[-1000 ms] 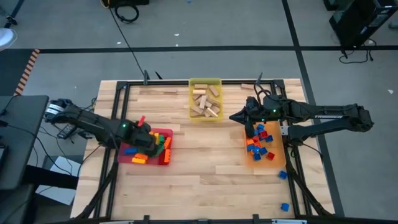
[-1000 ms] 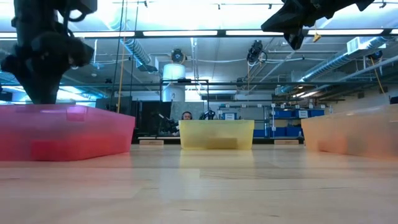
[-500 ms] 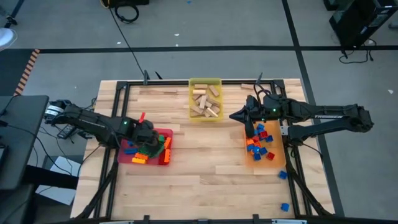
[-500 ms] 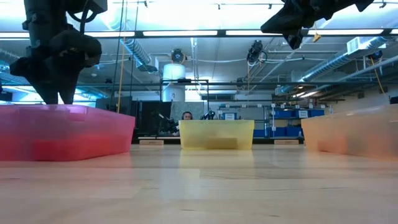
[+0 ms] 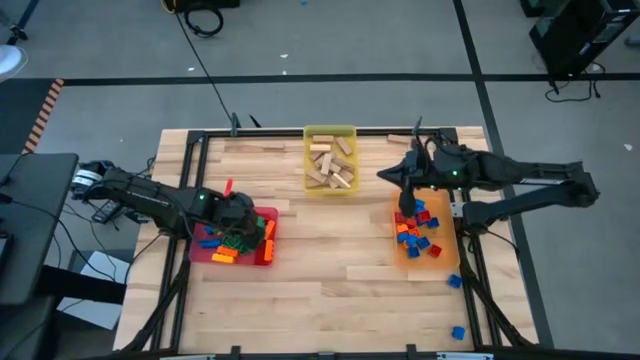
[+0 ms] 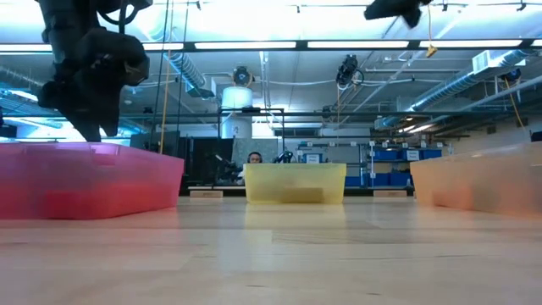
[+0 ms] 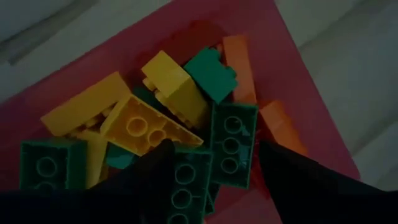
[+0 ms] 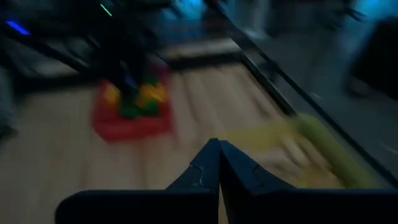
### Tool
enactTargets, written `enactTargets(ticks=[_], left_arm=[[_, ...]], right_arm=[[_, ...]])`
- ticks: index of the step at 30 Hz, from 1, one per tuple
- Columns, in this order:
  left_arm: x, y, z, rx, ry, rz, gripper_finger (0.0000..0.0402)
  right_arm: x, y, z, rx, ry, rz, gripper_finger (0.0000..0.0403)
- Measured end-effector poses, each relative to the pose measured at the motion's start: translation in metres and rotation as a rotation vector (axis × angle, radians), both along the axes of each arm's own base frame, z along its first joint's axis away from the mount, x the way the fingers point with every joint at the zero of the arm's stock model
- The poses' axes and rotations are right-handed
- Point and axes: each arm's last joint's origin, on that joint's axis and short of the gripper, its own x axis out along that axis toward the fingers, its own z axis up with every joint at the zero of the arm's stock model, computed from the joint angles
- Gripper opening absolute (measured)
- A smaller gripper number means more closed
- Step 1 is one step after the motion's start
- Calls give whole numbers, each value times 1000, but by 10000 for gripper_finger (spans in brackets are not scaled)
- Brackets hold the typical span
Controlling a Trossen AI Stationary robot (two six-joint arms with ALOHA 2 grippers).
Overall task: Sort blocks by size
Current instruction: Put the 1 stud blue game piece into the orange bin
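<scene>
From above, three trays are seen on the wooden table. A red tray sits on the left side, a yellow tray at the far middle, and an orange tray on the right side. The red tray is filled with long studded bricks in green, yellow, orange and red. Plain tan wooden blocks are piled in the yellow tray. Small short bricks, mostly blue and red, are held in the orange tray. Two more blue bricks are seen outside the trays, by the table's right edge.

The left gripper is held over the red tray. Only in the left wrist view can its fingers be seen well: they are spread apart just above the pile, with a long green brick showing between them. Nothing is pinched. The studs and round holes on the bricks are seen only here, and a yellow brick is lying with its hollow underside up.

The right gripper is held up over the far end of the orange tray. In the right wrist view its fingers are pressed together with nothing between them.

From table height, only the tray walls can be seen, not the bricks inside. A person is seen far behind the yellow tray.
</scene>
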Motion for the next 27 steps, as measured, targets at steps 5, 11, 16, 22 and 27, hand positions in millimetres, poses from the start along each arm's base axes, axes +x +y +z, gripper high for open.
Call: enactTargets(ticks=[5, 11, 16, 22, 27], left_arm=[[2, 14, 0, 102, 9, -68, 239], [2, 45, 1, 225, 70, -202, 239], [-1, 74, 7, 308, 54, -260, 239], [-11, 99, 21, 393, -13, -309, 239], [-8, 108, 27, 429, -94, -322, 239]], right_arm=[[-9, 16, 26, 47, 152, -138, 9], [1, 45, 23, 227, 322, -233, 8], [13, 80, -3, 347, 518, -378, 7], [10, 131, -28, 537, 619, -517, 7], [-2, 170, -47, 623, 754, -601, 7]])
